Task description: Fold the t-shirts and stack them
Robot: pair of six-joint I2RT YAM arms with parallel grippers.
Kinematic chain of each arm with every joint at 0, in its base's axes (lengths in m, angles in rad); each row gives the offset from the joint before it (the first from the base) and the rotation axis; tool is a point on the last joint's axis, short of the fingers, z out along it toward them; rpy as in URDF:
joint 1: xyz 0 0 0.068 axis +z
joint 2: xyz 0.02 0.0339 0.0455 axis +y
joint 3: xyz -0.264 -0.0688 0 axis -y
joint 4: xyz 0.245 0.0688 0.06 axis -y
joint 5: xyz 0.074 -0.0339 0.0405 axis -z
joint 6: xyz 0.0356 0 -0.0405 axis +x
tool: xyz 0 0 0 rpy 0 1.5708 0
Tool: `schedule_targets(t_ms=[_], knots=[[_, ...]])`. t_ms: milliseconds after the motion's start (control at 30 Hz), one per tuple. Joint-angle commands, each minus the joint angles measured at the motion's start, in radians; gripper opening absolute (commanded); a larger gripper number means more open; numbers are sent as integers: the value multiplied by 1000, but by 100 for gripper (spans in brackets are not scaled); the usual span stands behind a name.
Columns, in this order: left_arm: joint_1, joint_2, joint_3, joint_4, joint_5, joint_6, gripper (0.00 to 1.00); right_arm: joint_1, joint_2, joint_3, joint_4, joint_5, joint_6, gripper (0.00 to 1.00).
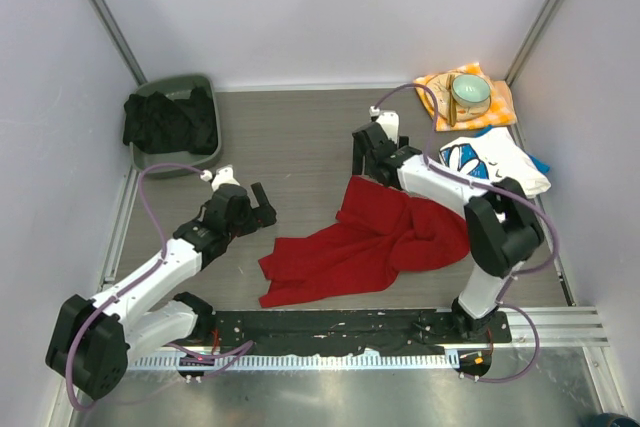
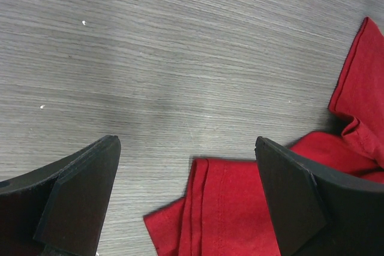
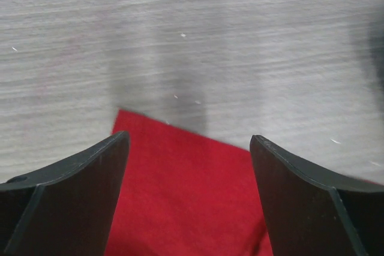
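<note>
The red t-shirt [image 1: 370,242] lies crumpled and unfolded on the grey table [image 1: 290,137], near the front and a little right of the middle, one long edge trailing toward the left arm. The left gripper [image 2: 186,141] hangs low just beside that trailing end, its jaws spread wide with nothing between them; its wrist view shows a bunched red hem below and to the right. The right gripper [image 3: 189,142] sits over the shirt's far corner, jaws apart and holding nothing, though whether the fingertips touch the cloth is hard to tell. The white printed t-shirt [image 1: 490,162] lies at the right side, partly hidden by the right arm, with a bit of blue showing at its far edge. Behind it, a bowl [image 1: 469,92] rests on an orange cloth [image 1: 500,107]. A grey bin [image 1: 205,157] of dark fabric stands at far left.
</note>
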Motion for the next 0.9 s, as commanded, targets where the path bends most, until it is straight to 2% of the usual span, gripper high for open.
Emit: schedule_targets(t_ms=[0, 133, 300, 500, 867], knots=[[6, -31, 3, 37, 8, 7, 100, -30, 88, 130, 125, -145, 0, 86], [6, -30, -3, 45, 11, 10, 100, -30, 197, 187, 119, -199, 23, 85], [6, -13, -2, 54, 11, 18, 100, -30, 255, 194, 118, -253, 46, 83], [8, 2, -3, 76, 25, 15, 100, -30, 260, 149, 118, -271, 60, 77], [9, 12, -11, 82, 34, 13, 100, -28, 291, 92, 138, -283, 57, 72]])
